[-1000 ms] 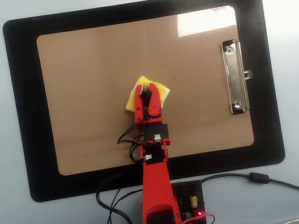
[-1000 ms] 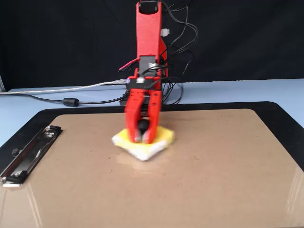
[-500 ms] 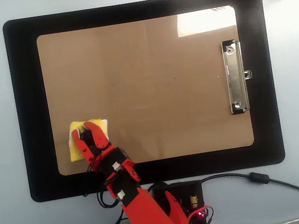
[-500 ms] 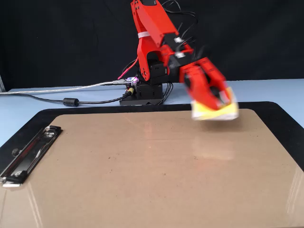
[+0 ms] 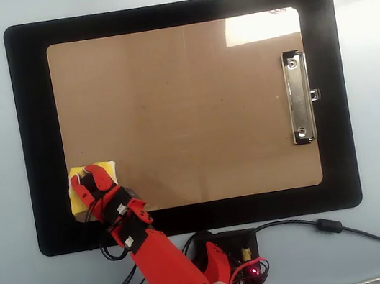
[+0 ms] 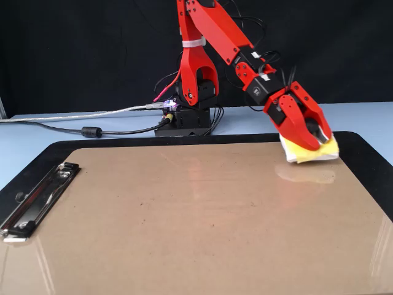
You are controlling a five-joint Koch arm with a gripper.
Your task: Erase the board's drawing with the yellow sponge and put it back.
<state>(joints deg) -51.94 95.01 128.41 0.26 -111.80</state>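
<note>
The tan board (image 5: pixel 183 99) lies on a black mat, its surface bare; the drawing does not show on it. My red gripper (image 5: pixel 90 177) is shut on the yellow sponge (image 5: pixel 108 169) over the board's lower-left corner in the overhead view. The fixed view puts the gripper (image 6: pixel 313 140) at the board's (image 6: pixel 184 221) far right corner. There the sponge (image 6: pixel 307 153) is tilted and seems to hang just above the surface. The fingers hide the sponge's middle.
The silver clip (image 5: pixel 299 98) sits on the board's right short edge in the overhead view and at the left (image 6: pixel 37 196) in the fixed view. The black mat (image 5: pixel 40 138) rims the board. The arm's base (image 6: pixel 184 117) and cables (image 6: pixel 92 131) stand behind it.
The gripper has carried the sponge from the board's middle to its corner, lifting it off the surface. Over the last half second it moved further toward the corner and lower.
</note>
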